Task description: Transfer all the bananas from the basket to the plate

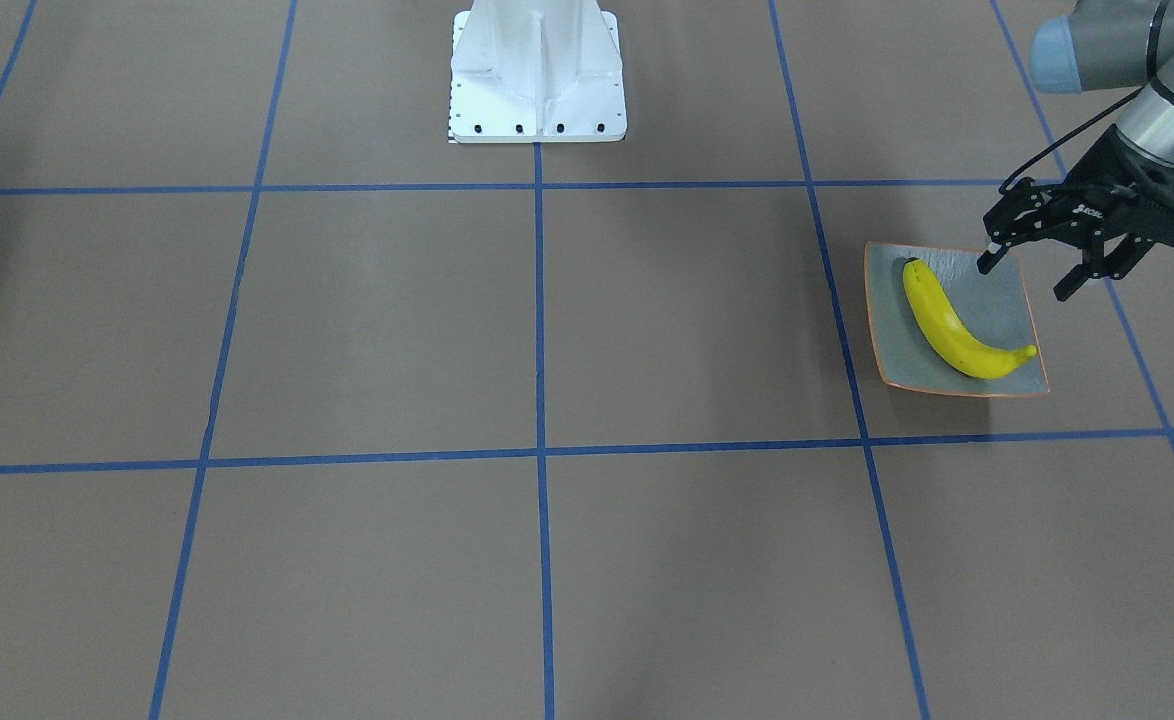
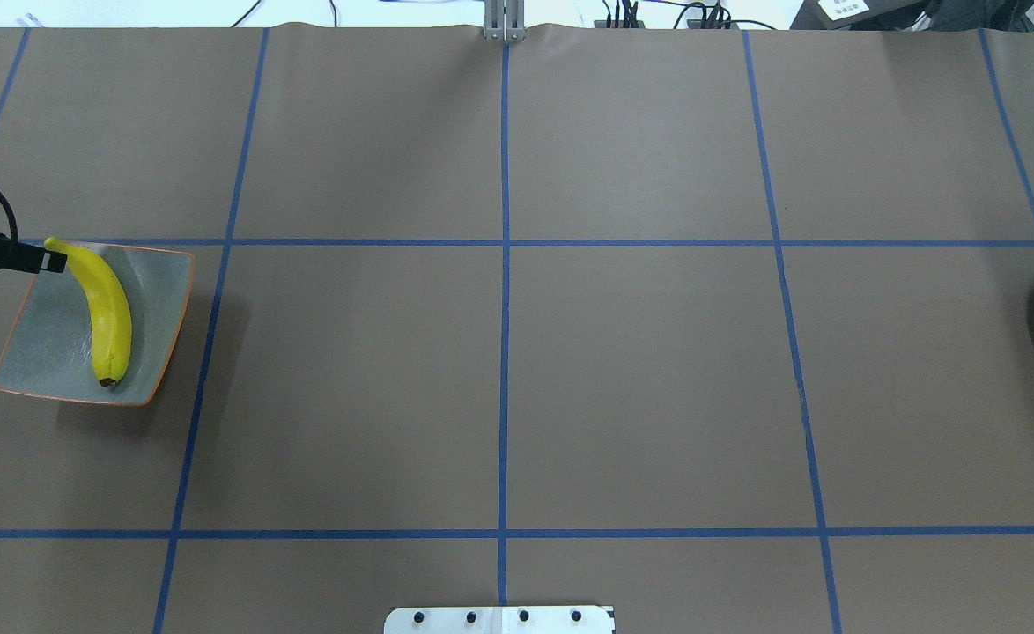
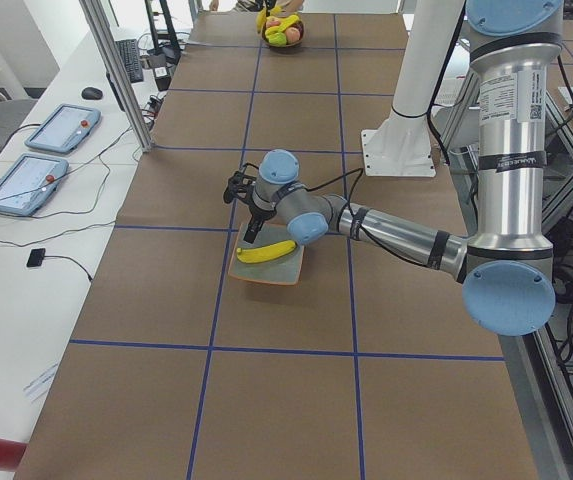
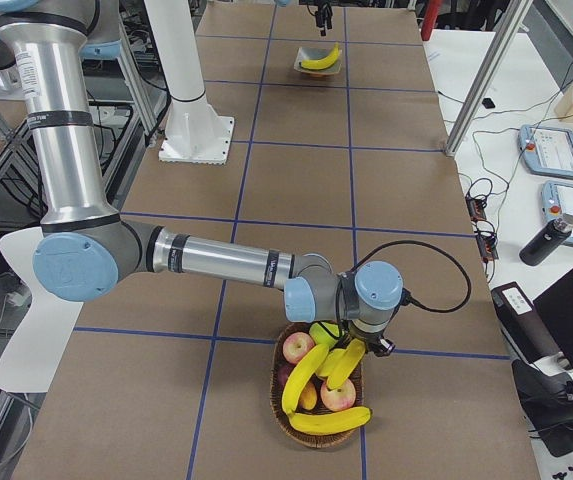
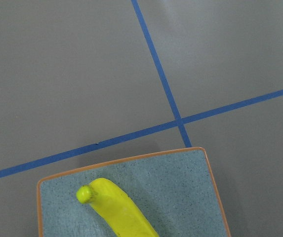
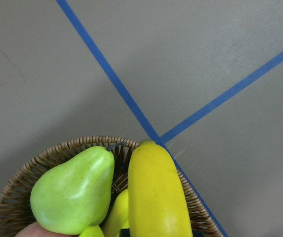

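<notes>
One yellow banana [image 1: 952,325] lies diagonally on the grey-green square plate [image 1: 1022,315] with the orange rim. My left gripper [image 1: 1027,278] hangs open and empty just above the plate's corner, beside the banana's dark tip; the left wrist view shows that banana [image 5: 116,212] and the plate [image 5: 181,187] below. In the exterior right view three bananas [image 4: 306,375] show at the wicker basket [image 4: 282,418], and my right gripper [image 4: 358,350] is lifting one of them. It is closed on that banana. The right wrist view shows that banana [image 6: 156,197] over the basket.
The basket [image 6: 32,168] also holds a green pear [image 6: 74,192] and red apples [image 4: 296,348]. The white robot base [image 1: 537,75] stands at the table's middle edge. Blue tape lines grid the brown table. Tablets [image 3: 61,128] lie on a side bench.
</notes>
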`<state>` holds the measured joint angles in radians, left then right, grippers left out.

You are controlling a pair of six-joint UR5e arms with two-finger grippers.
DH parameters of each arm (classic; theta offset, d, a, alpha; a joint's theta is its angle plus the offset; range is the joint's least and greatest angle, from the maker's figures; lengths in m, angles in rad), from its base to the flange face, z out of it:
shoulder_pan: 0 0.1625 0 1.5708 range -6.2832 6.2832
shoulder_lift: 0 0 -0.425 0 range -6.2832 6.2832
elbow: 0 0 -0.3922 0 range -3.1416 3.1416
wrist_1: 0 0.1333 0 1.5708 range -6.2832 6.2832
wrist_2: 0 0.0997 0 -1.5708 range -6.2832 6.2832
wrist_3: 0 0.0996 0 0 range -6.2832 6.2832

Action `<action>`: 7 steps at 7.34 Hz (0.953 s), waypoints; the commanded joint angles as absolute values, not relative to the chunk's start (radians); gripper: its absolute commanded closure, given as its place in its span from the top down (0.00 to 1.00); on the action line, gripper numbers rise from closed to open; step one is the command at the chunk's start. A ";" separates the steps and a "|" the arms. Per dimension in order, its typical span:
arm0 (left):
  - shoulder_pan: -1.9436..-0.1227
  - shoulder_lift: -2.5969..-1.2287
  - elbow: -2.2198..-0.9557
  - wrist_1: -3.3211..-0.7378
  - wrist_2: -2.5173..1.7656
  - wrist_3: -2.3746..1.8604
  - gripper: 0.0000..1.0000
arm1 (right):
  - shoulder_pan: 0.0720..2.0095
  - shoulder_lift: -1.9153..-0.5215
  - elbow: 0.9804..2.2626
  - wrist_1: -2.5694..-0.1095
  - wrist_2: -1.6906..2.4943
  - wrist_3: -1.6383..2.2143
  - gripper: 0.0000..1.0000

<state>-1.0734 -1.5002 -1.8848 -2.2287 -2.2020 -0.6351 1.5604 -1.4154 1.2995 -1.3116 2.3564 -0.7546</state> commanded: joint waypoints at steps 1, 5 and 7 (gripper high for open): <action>-1.074 -1.499 -1.885 -2.229 -2.203 -0.637 1.00 | 1.566 -1.366 1.315 -1.312 2.352 -0.546 0.00; -1.071 -1.503 -1.891 -2.230 -2.203 -0.650 1.00 | 1.505 -1.318 1.486 -1.301 2.362 0.001 0.00; -1.069 -1.572 -1.890 -2.229 -2.201 -0.751 1.00 | 1.404 -1.273 1.601 -1.299 2.361 0.395 0.00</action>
<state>-1.0704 -1.5294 -1.8908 -2.2295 -2.2025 -0.6790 1.4677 -1.3021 1.5269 -1.3008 2.3610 0.1445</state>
